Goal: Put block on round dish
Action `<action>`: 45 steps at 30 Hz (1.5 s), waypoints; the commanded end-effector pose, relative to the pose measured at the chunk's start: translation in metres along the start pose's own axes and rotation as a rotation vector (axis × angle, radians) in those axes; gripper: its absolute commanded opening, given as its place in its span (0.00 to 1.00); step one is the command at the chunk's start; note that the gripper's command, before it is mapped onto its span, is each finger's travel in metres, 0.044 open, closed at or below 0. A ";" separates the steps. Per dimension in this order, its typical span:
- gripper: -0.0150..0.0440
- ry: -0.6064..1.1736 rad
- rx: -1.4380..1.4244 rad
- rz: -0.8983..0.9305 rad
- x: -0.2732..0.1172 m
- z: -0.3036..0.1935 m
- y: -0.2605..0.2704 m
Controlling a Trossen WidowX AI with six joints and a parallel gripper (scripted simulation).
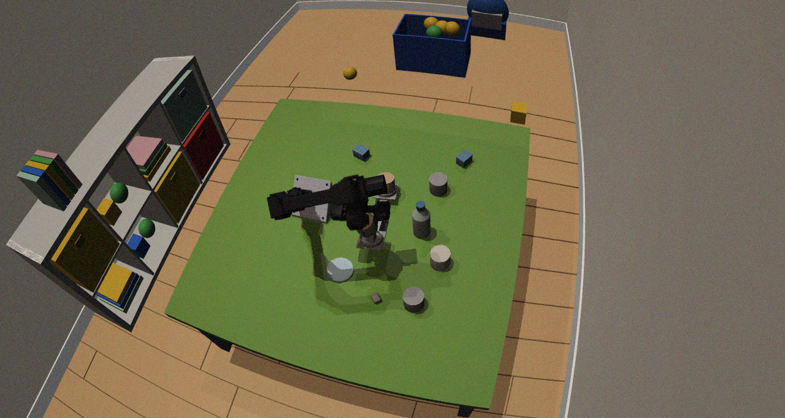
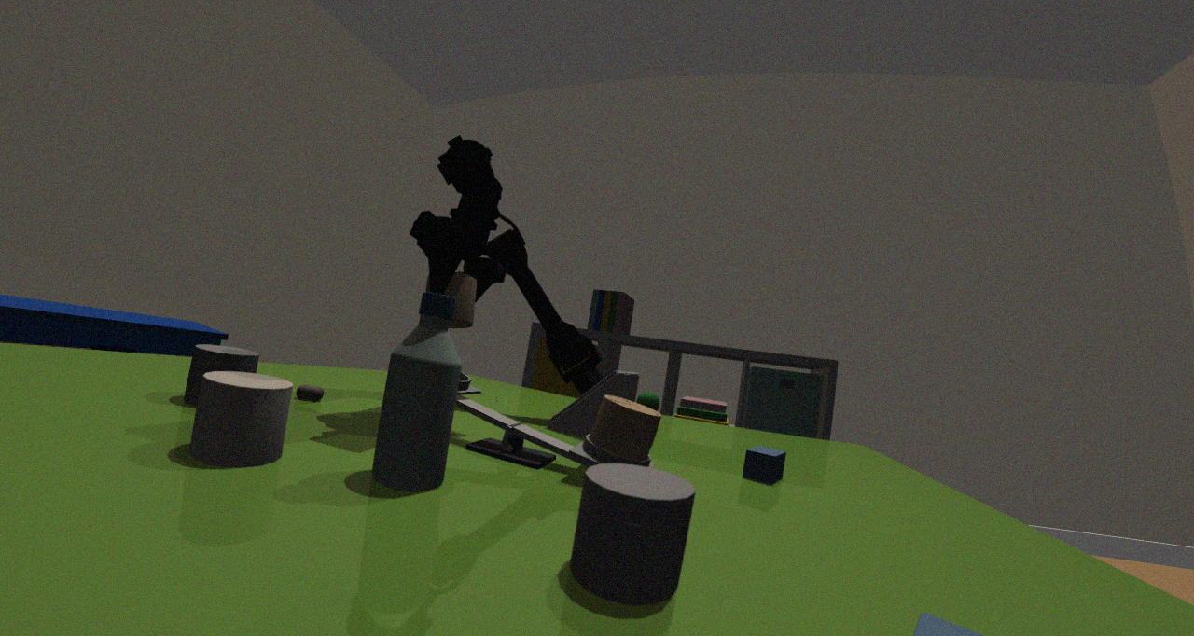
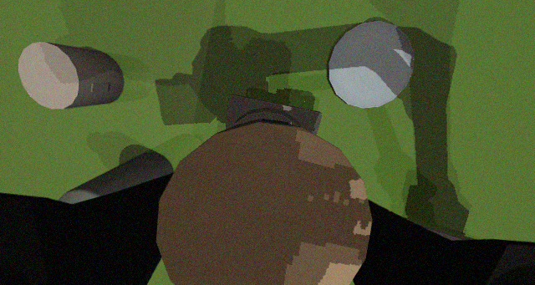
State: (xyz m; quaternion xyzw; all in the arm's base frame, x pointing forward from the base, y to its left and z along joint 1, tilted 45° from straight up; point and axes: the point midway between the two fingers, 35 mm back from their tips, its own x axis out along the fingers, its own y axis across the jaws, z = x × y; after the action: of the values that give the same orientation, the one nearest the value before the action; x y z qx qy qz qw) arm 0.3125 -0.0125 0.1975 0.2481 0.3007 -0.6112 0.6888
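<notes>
My gripper (image 1: 368,218) (image 2: 457,292) (image 3: 262,183) is shut on a tan cup (image 2: 463,302) (image 3: 251,193), held raised above one end of the balance (image 1: 378,244) (image 2: 534,436) (image 3: 238,105). That end is up and the beam slopes down to the other end, where the second tan cup (image 1: 387,179) (image 2: 626,428) stands tilted with the beam. The raised end's top is mostly hidden by the held cup and the bottle, and no block can be made out there. The round dish (image 1: 340,269) (image 3: 359,84) lies on the green table, with no cup above it.
A bottle (image 1: 421,223) (image 2: 415,423) (image 3: 125,176) stands beside the balance. Grey cylinders (image 1: 438,185) (image 1: 440,259) (image 1: 413,300) stand around it. A small dark piece (image 1: 376,298) (image 2: 310,393) lies near the dish. Two blue blocks (image 1: 360,152) (image 1: 464,159) lie farther back.
</notes>
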 end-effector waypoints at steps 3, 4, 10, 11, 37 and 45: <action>0.25 0.000 -0.001 0.001 0.000 0.000 0.000; 0.25 0.000 -0.001 0.001 0.000 0.000 0.000; 0.25 0.000 -0.001 0.001 0.000 0.000 0.000; 0.25 0.000 -0.001 0.001 0.000 0.000 0.000; 0.25 0.035 0.045 -0.053 0.050 0.097 -0.117; 0.25 0.021 0.054 -0.070 0.060 0.110 -0.161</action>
State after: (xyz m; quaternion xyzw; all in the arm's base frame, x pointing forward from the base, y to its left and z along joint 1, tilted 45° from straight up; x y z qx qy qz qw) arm 0.1847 -0.1473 0.2353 0.2643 0.2992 -0.6390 0.6575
